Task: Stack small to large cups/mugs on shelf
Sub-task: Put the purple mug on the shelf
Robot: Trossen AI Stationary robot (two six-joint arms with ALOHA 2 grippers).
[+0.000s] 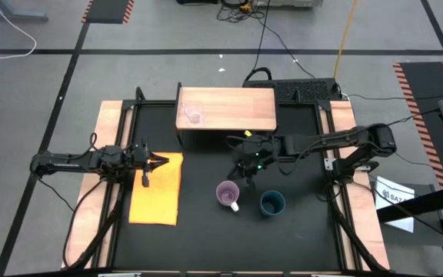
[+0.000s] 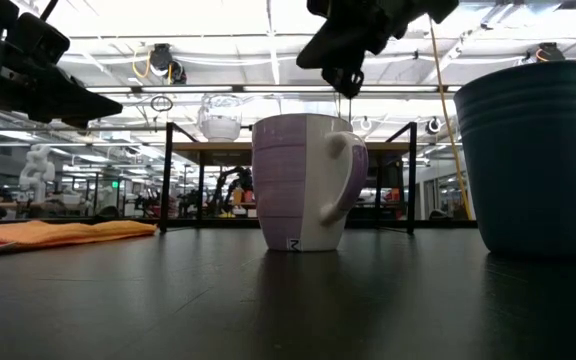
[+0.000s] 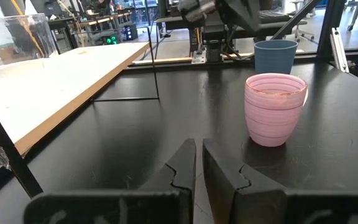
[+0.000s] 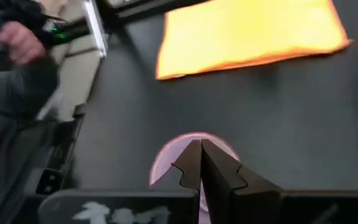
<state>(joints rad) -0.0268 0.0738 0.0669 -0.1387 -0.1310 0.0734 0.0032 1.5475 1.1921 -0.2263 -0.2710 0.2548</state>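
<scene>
black table [image 1: 206, 231] | purple mug [image 1: 228, 193] below right gripper [image 1: 246, 171] (fingers closed, empty)

Grey floor [image 1: 44, 77] w/ black tape lines, ceiling strip lights [image 2: 198, 65]

left fingers [image 3: 199, 163] closed | purple mug [image 3: 275, 109] ahead | teal cup [image 3: 275, 56] behind

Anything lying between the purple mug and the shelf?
Only the right gripper hangs above that stretch; the black tabletop between the purple mug and the shelf is bare, as the high view shows.
</scene>
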